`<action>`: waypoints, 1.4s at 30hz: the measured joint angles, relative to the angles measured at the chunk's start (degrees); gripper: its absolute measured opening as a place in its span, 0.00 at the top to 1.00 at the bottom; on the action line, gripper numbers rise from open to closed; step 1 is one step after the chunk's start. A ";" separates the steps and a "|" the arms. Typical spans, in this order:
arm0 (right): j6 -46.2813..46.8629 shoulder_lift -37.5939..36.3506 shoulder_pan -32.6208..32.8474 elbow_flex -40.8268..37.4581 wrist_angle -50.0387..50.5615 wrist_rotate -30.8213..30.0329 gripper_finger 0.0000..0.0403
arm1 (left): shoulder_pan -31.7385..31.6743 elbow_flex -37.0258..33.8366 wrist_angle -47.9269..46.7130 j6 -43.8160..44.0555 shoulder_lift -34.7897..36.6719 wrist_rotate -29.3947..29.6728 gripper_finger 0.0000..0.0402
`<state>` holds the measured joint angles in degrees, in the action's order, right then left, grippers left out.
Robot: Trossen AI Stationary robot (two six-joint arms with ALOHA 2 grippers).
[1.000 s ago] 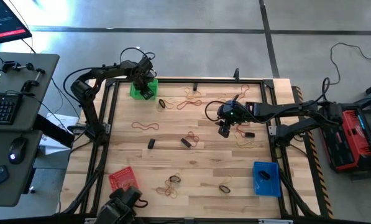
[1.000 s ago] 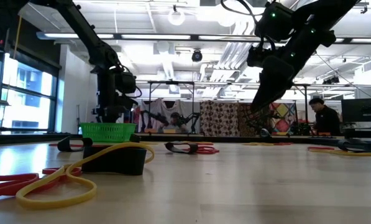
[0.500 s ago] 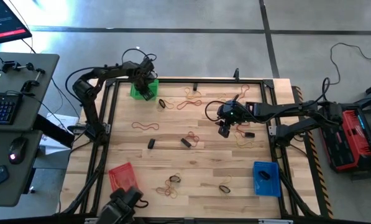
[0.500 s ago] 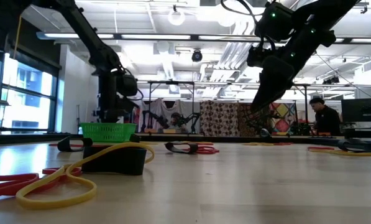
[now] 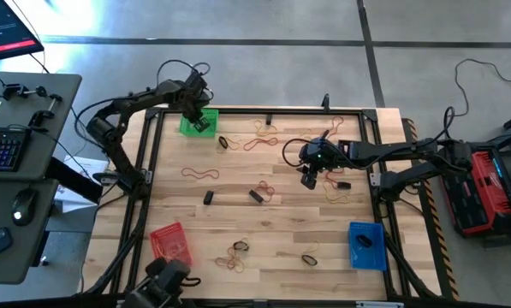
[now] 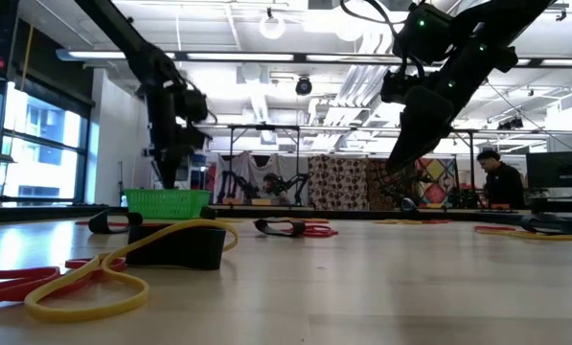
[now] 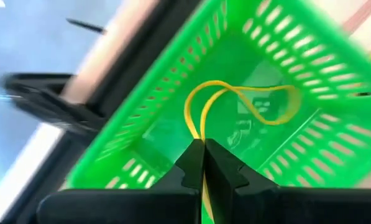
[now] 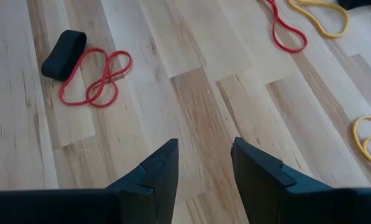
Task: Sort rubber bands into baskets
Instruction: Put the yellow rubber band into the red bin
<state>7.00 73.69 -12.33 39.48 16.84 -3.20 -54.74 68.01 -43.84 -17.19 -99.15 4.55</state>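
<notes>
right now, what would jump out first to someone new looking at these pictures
First, the left gripper above the green plastic mesh basket at the table's far left corner, shut on a thin yellow rubber band whose loop hangs over the basket's floor. Next, the right gripper, open, hovering over bare wood mid-table, with red and yellow rubber bands scattered around it.

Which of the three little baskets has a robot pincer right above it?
The green basket, at the table's far left corner. The left pincer hangs over it, shut on a yellow rubber band. The red basket and blue basket have no pincer over them.
</notes>
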 joint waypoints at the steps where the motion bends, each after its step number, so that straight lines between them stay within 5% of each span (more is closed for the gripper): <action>1: 0.00 0.00 0.02 0.00 0.02 0.00 0.66 | 0.00 0.00 0.00 0.01 1.36 0.00 1.00; 19: 0.00 0.00 0.02 0.00 -1.89 -0.61 0.66 | 9.32 0.00 -6.97 5.66 34.60 -1.57 1.00; 34: -3.50 1.93 0.15 0.00 -12.93 -1.11 0.67 | 33.33 0.00 -17.66 16.84 49.51 -1.65 1.00; 42: -5.98 6.96 3.63 0.00 -22.18 -1.16 0.94 | 47.68 0.00 -18.23 23.91 50.18 -1.61 1.00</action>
<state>1.02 80.65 -8.71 39.48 -5.33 -4.36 -7.06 68.01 -62.07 6.72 -48.98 2.94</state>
